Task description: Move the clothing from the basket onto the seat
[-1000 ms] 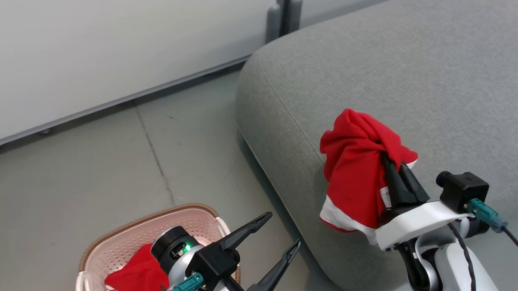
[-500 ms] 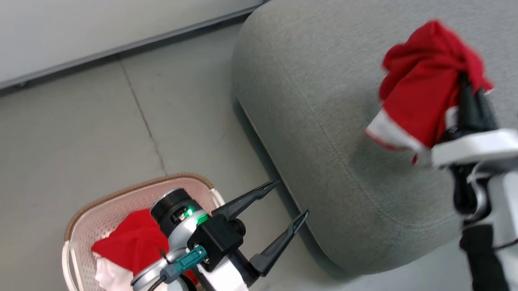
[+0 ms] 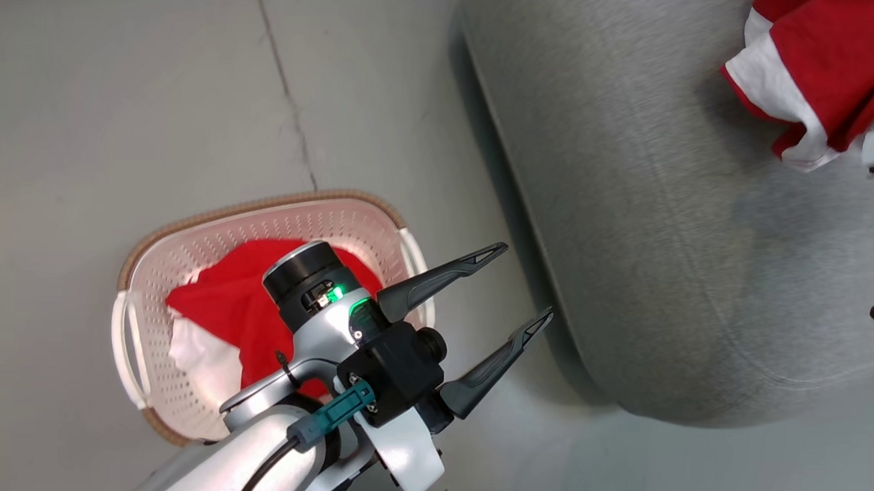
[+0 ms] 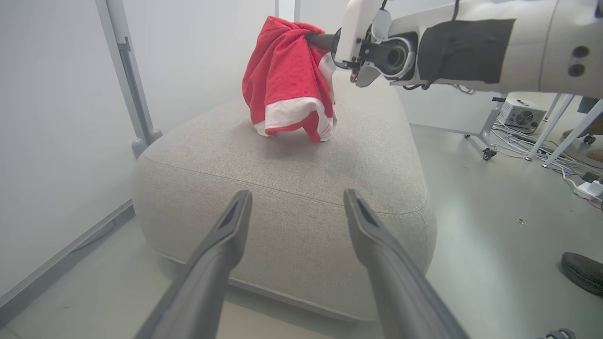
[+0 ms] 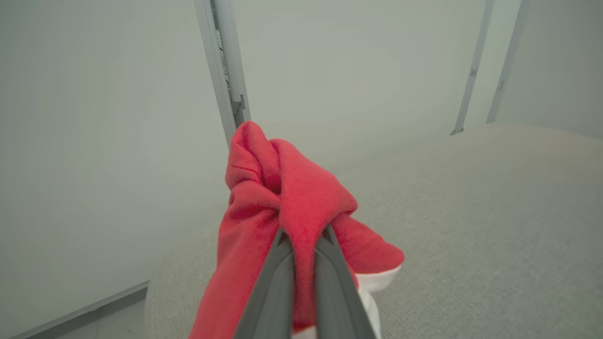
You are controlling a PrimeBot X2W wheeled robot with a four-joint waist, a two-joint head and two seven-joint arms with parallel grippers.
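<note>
One red garment (image 4: 282, 75) hangs bunched over the seat (image 4: 292, 188), pinched in the tightly closed right gripper (image 5: 304, 233), its white hem low above the seat's top. A second red garment (image 3: 217, 303) lies in the basket (image 3: 189, 251) on the floor beside the seat. The left gripper (image 3: 524, 283) hovers near the seat's side, fingers spread wide, empty.
</note>
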